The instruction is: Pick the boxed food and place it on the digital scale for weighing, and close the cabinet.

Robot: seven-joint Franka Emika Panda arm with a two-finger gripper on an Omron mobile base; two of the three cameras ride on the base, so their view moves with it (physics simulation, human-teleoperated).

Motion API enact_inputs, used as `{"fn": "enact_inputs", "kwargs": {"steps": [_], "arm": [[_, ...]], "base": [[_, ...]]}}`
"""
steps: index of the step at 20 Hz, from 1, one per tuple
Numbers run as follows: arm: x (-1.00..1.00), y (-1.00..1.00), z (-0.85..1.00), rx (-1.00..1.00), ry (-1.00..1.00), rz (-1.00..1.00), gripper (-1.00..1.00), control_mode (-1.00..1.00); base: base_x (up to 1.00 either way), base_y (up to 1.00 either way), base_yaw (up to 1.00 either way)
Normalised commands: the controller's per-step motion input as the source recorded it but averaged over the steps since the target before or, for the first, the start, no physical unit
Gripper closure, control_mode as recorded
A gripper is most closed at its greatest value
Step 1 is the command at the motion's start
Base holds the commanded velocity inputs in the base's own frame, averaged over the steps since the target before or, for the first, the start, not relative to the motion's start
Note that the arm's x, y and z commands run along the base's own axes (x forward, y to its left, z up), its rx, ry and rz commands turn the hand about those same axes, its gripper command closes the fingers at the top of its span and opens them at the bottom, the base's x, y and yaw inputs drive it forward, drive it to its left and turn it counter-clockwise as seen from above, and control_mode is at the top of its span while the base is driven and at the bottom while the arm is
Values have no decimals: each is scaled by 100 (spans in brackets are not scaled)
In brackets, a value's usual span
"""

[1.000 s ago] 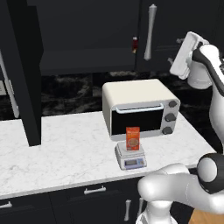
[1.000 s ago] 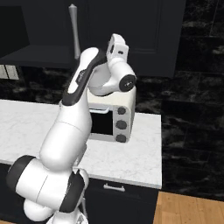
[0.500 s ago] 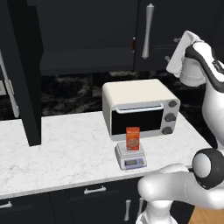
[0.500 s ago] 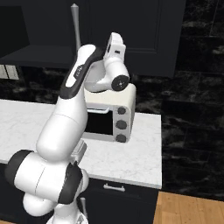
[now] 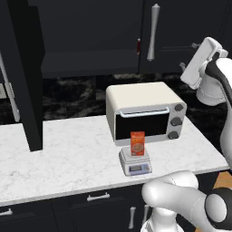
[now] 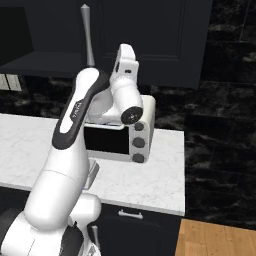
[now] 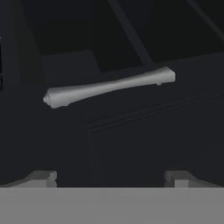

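Compared with one second ago, the arm's hand [image 5: 201, 63] is a little lower in the left base view and nearer to the cabinet [image 5: 181, 31]. In the right base view the hand [image 6: 125, 65] also moves down slightly, and the elbow bends more sharply.

An orange-red boxed food [image 5: 137, 143] with a round brownish picture is seen on the light grey digital scale [image 5: 135, 163], whose display is bluish. The cabinet [image 5: 113, 31] is black with silver bar handles [image 5: 153, 32]. The toaster oven [image 5: 144, 111] is cream, the counter [image 5: 68, 158] white marbled, the backsplash [image 6: 220, 125] black veined.
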Motion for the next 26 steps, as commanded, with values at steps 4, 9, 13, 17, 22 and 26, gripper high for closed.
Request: {"fn": "enact_inputs", "kwargs": {"steps": [4,9,13,17,22,26], "arm": [[-100,0,4,0,-1,0,-100,-100],[-97,19,0,0,-7,0,-100,-100],[-78,53,-2,0,-5,0,-100,-100],[-80,78,-4,0,-8,0,-100,-100],[-48,89,-2,0,-5,0,-100,-100],[-24,85,-1,0,-2,0,-100,-100]], "base": [[0,0,0],[0,0,0],[0,0,0],[0,0,0],[0,0,0],[0,0,0]]}}
